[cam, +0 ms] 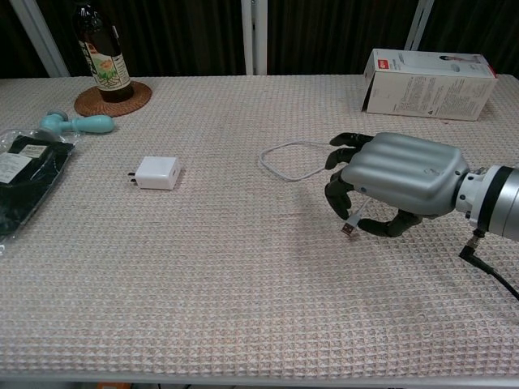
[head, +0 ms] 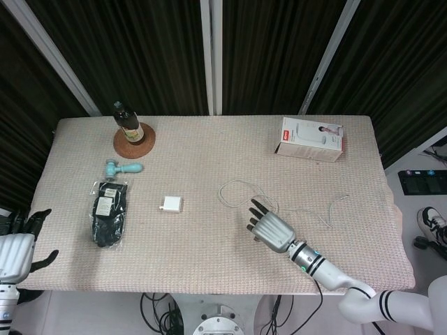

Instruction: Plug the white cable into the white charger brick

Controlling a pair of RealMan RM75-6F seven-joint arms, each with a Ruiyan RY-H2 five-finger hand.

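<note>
1. Dark curtains with pale vertical posts hung behind our worktop (head: pixel 209 258), which was covered with a beige waffle-weave cloth.
2. Our right hand (cam: pixel 395 185) gripped the white cable (cam: pixel 285 174) near its plug end, fingers curled around it, with the metal plug (cam: pixel 349 230) poking out below the fingers, tilted down toward the cloth.
3. From the head view, the rest of that cable ran out as a loop to the left of the right hand (head: pixel 269 227) and trailed off to the right across the cloth.
4. The white charger brick (cam: pixel 156 173) lay flat on the cloth well to the left of the right hand, its prongs pointing left; no hand touched it.
5. Our left hand (head: pixel 19 246) hung off the worktop's left edge near the front corner, holding nothing, its fingers spread.
6. A brown bottle (head: pixel 127 123) stood upright on a round woven coaster (head: pixel 134 142) at the far left.
7. Just in front of the coaster lay a small teal tool (head: pixel 121 167), and nearer still a black packet (head: pixel 109 211).
8. A white carton (head: pixel 311 139) lay at the far right.
</note>
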